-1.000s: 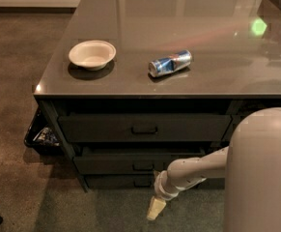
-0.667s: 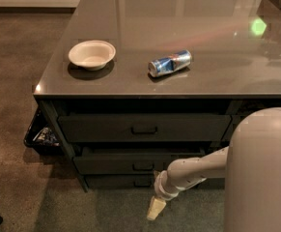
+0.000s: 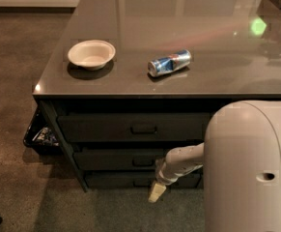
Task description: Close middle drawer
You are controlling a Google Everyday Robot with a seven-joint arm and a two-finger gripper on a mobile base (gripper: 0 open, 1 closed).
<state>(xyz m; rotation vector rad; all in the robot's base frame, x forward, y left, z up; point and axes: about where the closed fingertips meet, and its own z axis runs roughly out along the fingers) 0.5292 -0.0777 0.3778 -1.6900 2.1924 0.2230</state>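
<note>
The middle drawer [image 3: 116, 158] is a wide dark grey drawer with a small dark bar handle [image 3: 143, 162] at its centre, second in a stack of three under the grey counter. Its front is about flush with the top drawer [image 3: 106, 127]. My gripper [image 3: 155, 192] hangs at the end of the white arm, just below and right of that handle, in front of the bottom drawer [image 3: 116, 180]. Its cream tip points down toward the floor.
A white bowl [image 3: 91, 54] and a blue can [image 3: 169, 63] lying on its side rest on the counter top [image 3: 203, 28]. A dark bin [image 3: 41, 137] with litter sits on the floor at the counter's left. My white body [image 3: 251, 168] fills the lower right.
</note>
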